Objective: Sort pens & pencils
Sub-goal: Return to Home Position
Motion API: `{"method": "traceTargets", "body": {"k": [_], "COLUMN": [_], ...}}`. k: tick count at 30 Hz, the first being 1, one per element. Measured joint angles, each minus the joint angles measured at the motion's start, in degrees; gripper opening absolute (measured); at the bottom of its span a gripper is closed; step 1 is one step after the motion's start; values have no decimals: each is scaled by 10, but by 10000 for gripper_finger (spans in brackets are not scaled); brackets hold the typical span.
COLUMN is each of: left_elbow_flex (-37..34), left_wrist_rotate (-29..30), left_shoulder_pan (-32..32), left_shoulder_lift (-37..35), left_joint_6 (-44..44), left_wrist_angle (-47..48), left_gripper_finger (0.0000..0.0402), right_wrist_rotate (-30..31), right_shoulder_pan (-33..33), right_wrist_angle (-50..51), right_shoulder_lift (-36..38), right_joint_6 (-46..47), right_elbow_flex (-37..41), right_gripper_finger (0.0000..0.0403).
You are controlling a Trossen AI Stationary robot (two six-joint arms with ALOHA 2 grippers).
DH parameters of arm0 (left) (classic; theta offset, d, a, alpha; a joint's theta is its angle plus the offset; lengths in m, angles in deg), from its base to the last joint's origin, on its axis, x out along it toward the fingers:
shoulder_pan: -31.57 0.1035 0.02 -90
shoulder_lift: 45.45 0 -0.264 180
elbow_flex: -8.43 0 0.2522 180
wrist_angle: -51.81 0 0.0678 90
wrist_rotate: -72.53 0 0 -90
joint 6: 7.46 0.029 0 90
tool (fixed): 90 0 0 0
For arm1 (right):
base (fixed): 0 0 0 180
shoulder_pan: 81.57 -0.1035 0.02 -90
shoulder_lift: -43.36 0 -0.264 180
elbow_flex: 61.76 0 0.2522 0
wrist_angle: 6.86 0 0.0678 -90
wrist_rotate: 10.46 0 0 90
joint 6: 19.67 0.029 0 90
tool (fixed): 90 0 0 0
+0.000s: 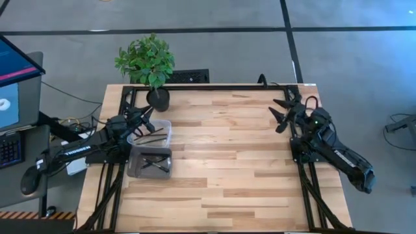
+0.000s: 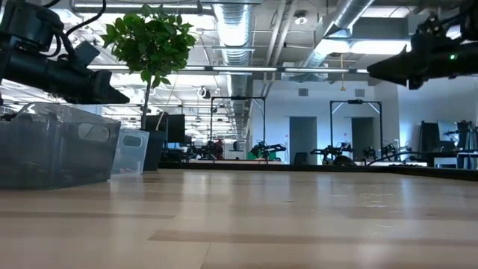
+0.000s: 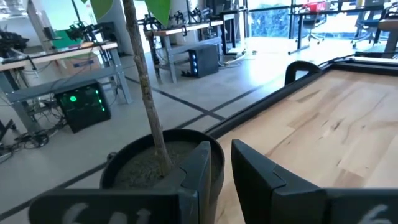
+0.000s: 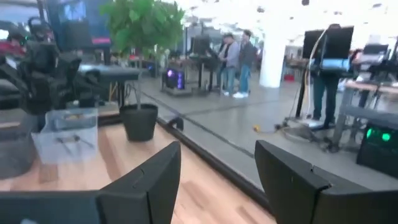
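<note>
Lying in two bins (image 1: 170, 132), the pens & pencils (image 1: 151, 138) show only faintly.

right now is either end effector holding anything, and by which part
Nothing is held: the left end effector by the transparent bin and the right end effector across the table are both empty.

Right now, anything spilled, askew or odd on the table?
Nothing stands out. All pens and pencils lie inside the transparent bin and the grey bin, none loose on the table. The potted plant stands upright. Both tools empty: left tool at the transparent bin, right tool over the table's right side.
</note>
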Motion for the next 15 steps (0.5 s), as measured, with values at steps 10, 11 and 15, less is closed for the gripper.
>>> {"method": "traceTargets", "body": {"k": [10,11,15], "left_elbow_flex": [0,0,0], "left_wrist_rotate": [-1,-1,-1], "left_shoulder_pan": [0,0,0], "left_shoulder_lift": [11,11,11], "left_joint_6": [-3,-3,-3], "left_wrist_angle": [1,1,2], "left_gripper_finger": [57,57,57], "right_wrist_rotate": [95,102,110], "right_shoulder_pan": [-1,-1,-1], "right_wrist_angle": [-77,-70,-38], "right_shoulder_lift": [5,6,2], "right_joint_6": [-3,-4,-4], "right_elbow_flex": [67,67,66], "right_gripper_finger": [230,230,230]}}
